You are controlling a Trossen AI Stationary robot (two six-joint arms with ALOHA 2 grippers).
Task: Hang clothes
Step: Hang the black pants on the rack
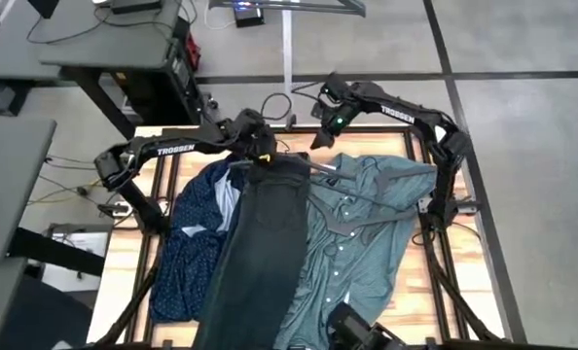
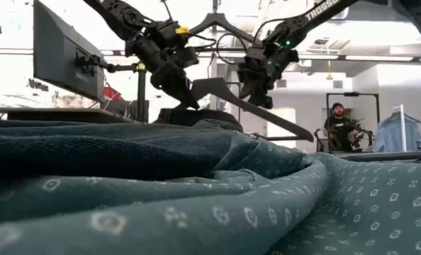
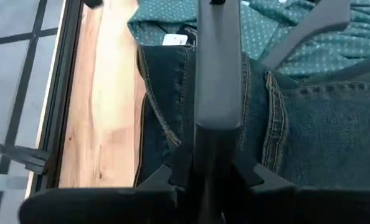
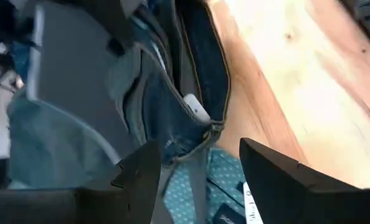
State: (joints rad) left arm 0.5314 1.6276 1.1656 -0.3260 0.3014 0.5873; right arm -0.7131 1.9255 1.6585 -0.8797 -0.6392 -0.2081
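Observation:
Dark jeans (image 1: pixel 260 243) lie lengthwise down the middle of the table, waist at the far end. They overlap a navy dotted shirt (image 1: pixel 184 238) on their left and a teal shirt (image 1: pixel 372 228) on their right. My left gripper (image 1: pixel 260 148) hovers over the jeans' waist, shut on a grey hanger (image 2: pixel 267 113) that slants down toward the right. My right gripper (image 1: pixel 320 136) is open just beyond the waist. Its fingers (image 4: pixel 278 180) stand on either side of the waistband's button end (image 4: pixel 213 127) and touch nothing that I can see. My left gripper pinches one flat arm of the hanger (image 3: pixel 219 93) between its two fingers. The arm runs straight out along the fingers. The fingers slant down from the far left. The hanger is clear of the table, above the jeans' waist, with its other arm (image 3: pixel 309 28) over the teal shirt.
Another grey hanger (image 1: pixel 352 216) lies on the teal shirt. Bare wood (image 1: pixel 391 146) shows at the far right corner, inside the black frame rails (image 1: pixel 450 253). Desks (image 1: pixel 94 49) stand beyond the far left. A person (image 2: pixel 336 124) stands in the room behind.

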